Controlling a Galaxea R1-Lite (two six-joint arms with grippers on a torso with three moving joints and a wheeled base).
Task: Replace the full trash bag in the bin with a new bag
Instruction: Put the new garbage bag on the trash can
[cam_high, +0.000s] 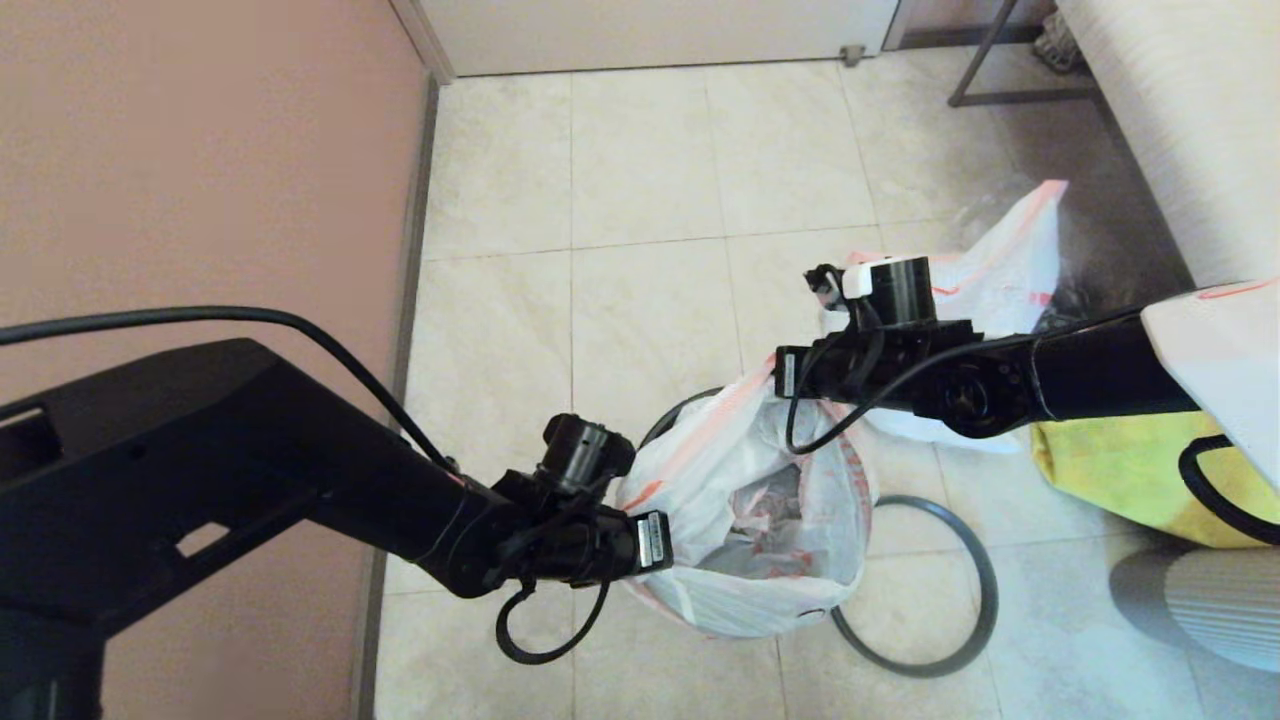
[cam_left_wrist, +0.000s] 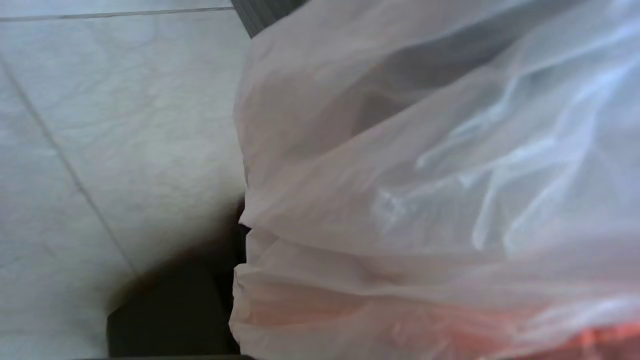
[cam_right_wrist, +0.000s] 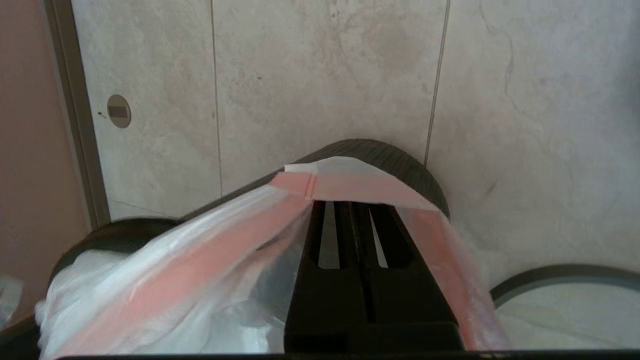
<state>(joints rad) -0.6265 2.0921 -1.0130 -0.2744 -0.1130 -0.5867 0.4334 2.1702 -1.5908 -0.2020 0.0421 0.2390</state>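
Observation:
The new bag (cam_high: 750, 500), thin and white with red print, sits open in the black bin (cam_high: 668, 412). My right gripper (cam_high: 775, 372) reaches in from the right at the bag's far edge. Seen from the right wrist, this gripper (cam_right_wrist: 350, 200) is shut and the pink-orange hem (cam_right_wrist: 350, 185) stretches taut across its tips, just past the bin's rim (cam_right_wrist: 400, 160). My left gripper (cam_high: 660, 545) is at the bag's near-left edge; in the left wrist view the bag (cam_left_wrist: 425, 200) fills the right of the picture. The full trash bag (cam_high: 1010, 260) stands on the floor behind my right arm.
The bin's grey ring (cam_high: 985, 600) lies loose on the tiles to the bin's right. A yellow bag (cam_high: 1120, 470) sits under my right arm, and a grey ribbed object (cam_high: 1200, 600) is near it. A wall (cam_high: 200, 200) runs close on the left.

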